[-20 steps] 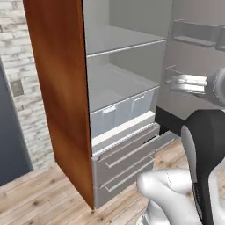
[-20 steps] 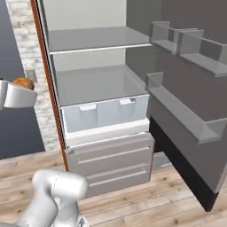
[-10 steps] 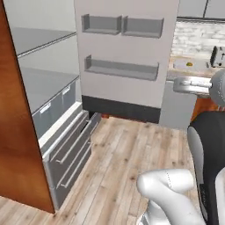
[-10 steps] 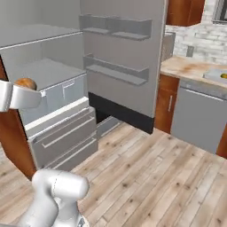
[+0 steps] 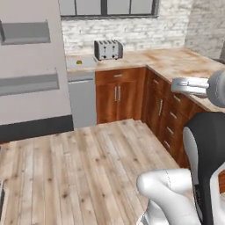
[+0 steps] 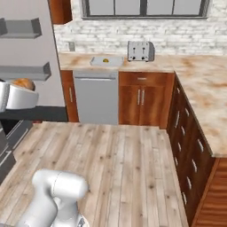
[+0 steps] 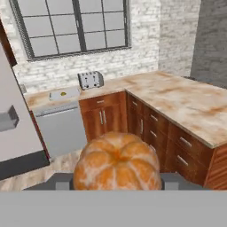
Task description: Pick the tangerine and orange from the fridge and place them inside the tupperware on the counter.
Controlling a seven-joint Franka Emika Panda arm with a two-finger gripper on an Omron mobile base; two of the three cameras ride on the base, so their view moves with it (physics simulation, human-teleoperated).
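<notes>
The fingers [image 7: 116, 188] stay clamped on a segmented orange fruit [image 7: 116, 162], likely the tangerine, which also shows at the hand in the right base view. A second ago both base views faced the open fridge [image 5: 30, 66]; now the base has swung round to the counter [image 6: 195, 75]. The tupperware [image 6: 105, 61] lies there beside the toaster [image 6: 140, 51], well off. The arm holds the fruit raised and level, pointing forward.

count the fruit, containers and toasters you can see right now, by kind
tangerine held in the gripper: 1
small fruit lying in the tupperware: 1
tupperware on the counter: 1
toaster: 1
total: 4
</notes>
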